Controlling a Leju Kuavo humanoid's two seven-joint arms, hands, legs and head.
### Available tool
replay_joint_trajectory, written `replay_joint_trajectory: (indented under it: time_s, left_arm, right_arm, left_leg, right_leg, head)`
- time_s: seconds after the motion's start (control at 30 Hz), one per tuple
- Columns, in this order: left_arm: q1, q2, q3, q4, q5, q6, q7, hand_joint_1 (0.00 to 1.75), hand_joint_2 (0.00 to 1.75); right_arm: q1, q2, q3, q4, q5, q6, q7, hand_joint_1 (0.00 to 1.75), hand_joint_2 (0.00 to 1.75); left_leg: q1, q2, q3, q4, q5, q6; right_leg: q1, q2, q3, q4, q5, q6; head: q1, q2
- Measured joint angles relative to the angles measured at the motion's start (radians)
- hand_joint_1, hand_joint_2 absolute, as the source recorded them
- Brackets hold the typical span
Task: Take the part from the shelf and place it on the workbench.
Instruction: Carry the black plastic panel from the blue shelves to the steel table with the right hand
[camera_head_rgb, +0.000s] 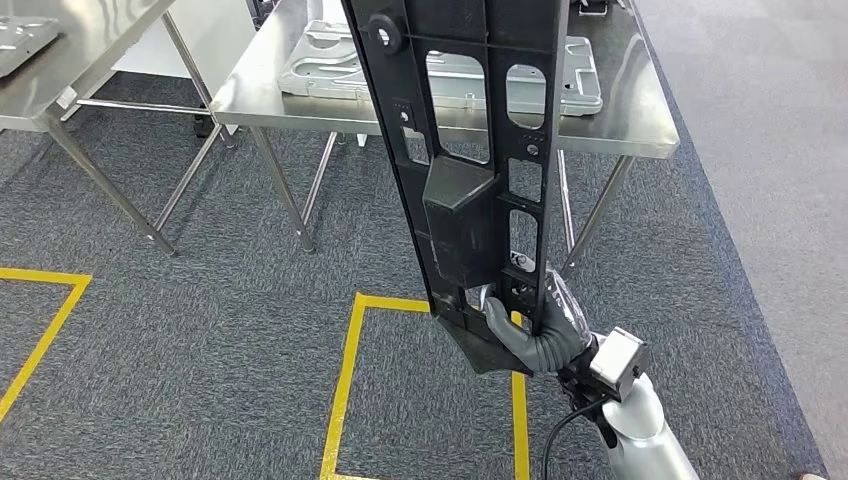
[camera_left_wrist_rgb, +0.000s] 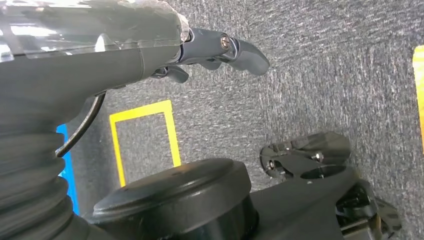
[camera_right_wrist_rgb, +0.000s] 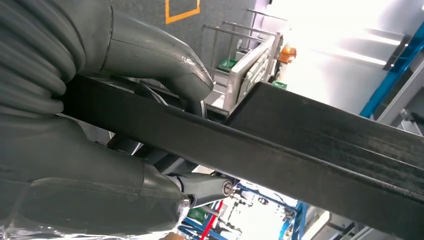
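We carry the part upright.
Our right hand (camera_head_rgb: 540, 335) grips the black part (camera_head_rgb: 465, 150) (low end); left hand (camera_left_wrist_rgb: 220, 50) hangs empty, fingers apart, bench (camera_head_rgb: 640, 125) ahead.

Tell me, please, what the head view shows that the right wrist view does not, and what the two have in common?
Head view alone: the stainless steel workbench with a flat grey metal plate on it, yellow floor tape on grey carpet, and the part's lower length, standing nearly upright. Right wrist view alone: blue frame posts and bright overhead lighting. Both: the right hand gripping the long black plastic part near its lower end.
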Motion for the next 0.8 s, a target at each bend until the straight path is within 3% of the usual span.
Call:
replay_joint_trajectory:
  time_s: [0.07,0.13,0.17,0.2,0.23,0.3,0.33,0.37,0.47,0.53,0.57,0.63,0.67,0.7,0.73,0.8]
  left_arm:
    - [-0.001,0.001,0.001,0.000,0.001,-0.001,0.001,0.00,1.75]
    - [-0.007,0.001,0.002,0.000,0.002,-0.002,0.001,0.00,1.75]
    - [-0.011,0.002,0.002,0.000,0.003,-0.003,0.001,0.00,1.75]
    - [-0.014,0.002,0.002,0.000,0.003,-0.003,0.001,0.00,1.75]
    - [-0.015,0.002,0.002,0.000,0.002,-0.003,0.003,0.00,1.75]
    - [-0.010,0.002,0.002,0.000,0.000,-0.003,0.005,0.00,1.75]
    - [-0.007,0.002,0.002,0.000,-0.001,-0.003,0.007,0.00,1.75]
    - [-0.005,0.003,0.002,0.000,-0.001,-0.003,0.007,0.00,1.75]
    - [-0.004,0.003,0.002,0.000,-0.002,-0.003,0.007,0.00,1.75]
    - [-0.002,0.002,0.002,0.000,-0.004,-0.002,0.004,0.00,1.75]
    - [-0.002,0.001,0.002,0.000,-0.004,-0.002,0.003,0.00,1.75]
    - [0.000,0.001,0.002,0.000,-0.006,-0.001,0.000,0.00,1.75]
    - [0.001,0.001,0.002,0.000,-0.006,-0.001,-0.001,0.00,1.75]
    - [0.003,0.001,0.002,0.000,-0.006,-0.001,-0.002,0.00,1.75]
    - [0.004,0.001,0.002,0.000,-0.007,-0.001,-0.003,0.00,1.75]
    - [0.007,0.001,0.002,0.000,-0.010,-0.001,-0.003,0.00,1.75]
  right_arm:
    - [-0.002,0.000,0.000,0.000,0.000,0.000,-0.001,1.75,1.75]
    - [-0.002,0.000,0.000,0.000,0.000,0.000,-0.002,1.75,1.75]
    - [0.000,0.000,0.000,0.000,0.000,0.000,-0.003,1.75,1.75]
    - [0.002,0.000,0.000,0.001,0.000,-0.001,-0.004,1.75,1.75]
    - [0.003,0.000,0.000,0.001,0.000,-0.001,-0.005,1.75,1.75]
    - [0.004,0.000,0.000,0.001,0.001,-0.001,-0.010,1.75,1.75]
    - [0.004,0.000,0.000,0.001,0.001,-0.001,-0.012,1.75,1.75]
    - [0.004,0.000,0.000,0.001,0.001,-0.001,-0.014,1.75,1.75]
    - [0.007,0.000,0.000,0.001,0.003,-0.002,-0.017,1.75,1.75]
    - [0.007,-0.001,0.000,0.000,0.005,-0.003,-0.018,1.75,1.75]
    - [0.007,-0.001,0.000,0.000,0.005,-0.004,-0.019,1.75,1.75]
    - [0.010,-0.001,0.000,0.000,0.006,-0.005,-0.020,1.75,1.75]
    - [0.013,-0.001,0.000,0.000,0.007,-0.005,-0.020,1.75,1.75]
    - [0.015,-0.001,0.000,0.000,0.008,-0.005,-0.019,1.75,1.75]
    - [0.017,-0.001,0.000,0.000,0.009,-0.006,-0.018,1.75,1.75]
    - [0.017,-0.001,0.000,0.000,0.011,-0.006,-0.018,1.75,1.75]
  left_leg:
    - [0.002,-0.002,-0.043,0.099,-0.043,-0.007]
    - [0.002,-0.002,-0.127,0.243,-0.090,-0.010]
    - [0.002,-0.002,-0.158,0.286,-0.092,-0.010]
    - [0.001,-0.002,-0.170,0.289,-0.071,-0.007]
    - [0.000,-0.003,-0.162,0.251,-0.030,-0.001]
    - [-0.006,-0.005,-0.122,0.125,0.061,0.017]
    - [-0.010,-0.006,-0.103,0.077,0.084,0.026]
    - [-0.014,-0.006,-0.091,0.046,0.088,0.034]
    - [-0.016,-0.007,-0.067,0.002,0.067,0.048]
    - [-0.009,-0.009,-0.042,-0.019,0.064,0.056]
    - [-0.006,-0.009,-0.030,-0.025,0.061,0.058]
    - [-0.006,-0.009,-0.015,-0.028,0.049,0.060]
    - [-0.005,-0.009,-0.006,-0.028,0.041,0.059]
    - [-0.005,-0.010,0.006,-0.028,0.032,0.056]
    - [-0.003,-0.010,0.020,-0.027,0.021,0.053]
    - [0.000,-0.011,0.052,-0.027,-0.004,0.044]
  right_leg:
    - [-0.001,0.000,0.014,-0.004,-0.008,-0.013]
    - [0.004,0.000,0.025,-0.004,-0.019,-0.020]
    - [0.006,0.001,0.033,-0.004,-0.026,-0.021]
    - [0.009,0.003,0.044,-0.004,-0.034,-0.022]
    - [0.012,0.005,0.057,-0.004,-0.042,-0.022]
    - [0.017,0.010,0.082,-0.005,-0.061,-0.019]
    - [0.018,0.012,0.089,-0.006,-0.067,-0.015]
    - [0.017,0.013,0.092,-0.008,-0.071,-0.010]
    - [0.014,0.011,0.090,-0.001,-0.068,0.009]
    - [0.013,0.008,0.070,0.041,-0.082,0.019]
    - [0.011,0.007,0.041,0.088,-0.099,0.023]
    - [0.006,0.007,-0.046,0.208,-0.136,0.033]
    - [0.002,0.007,-0.085,0.250,-0.142,0.037]
    - [-0.002,0.006,-0.109,0.260,-0.130,0.041]
    - [-0.005,0.005,-0.114,0.234,-0.099,0.045]
    - [-0.008,0.000,-0.089,0.113,-0.002,0.049]
  head:
    - [0.000,0.000]
    - [0.000,0.000]
    - [0.000,0.000]
    - [0.000,0.000]
    - [0.000,0.000]
    - [0.000,0.000]
    - [0.000,0.000]
    - [0.000,0.000]
    - [0.000,0.000]
    - [0.000,0.000]
    - [0.000,0.000]
    - [0.000,0.000]
    - [0.000,0.000]
    - [0.000,0.000]
    - [0.000,0.000]
    - [0.000,0.000]
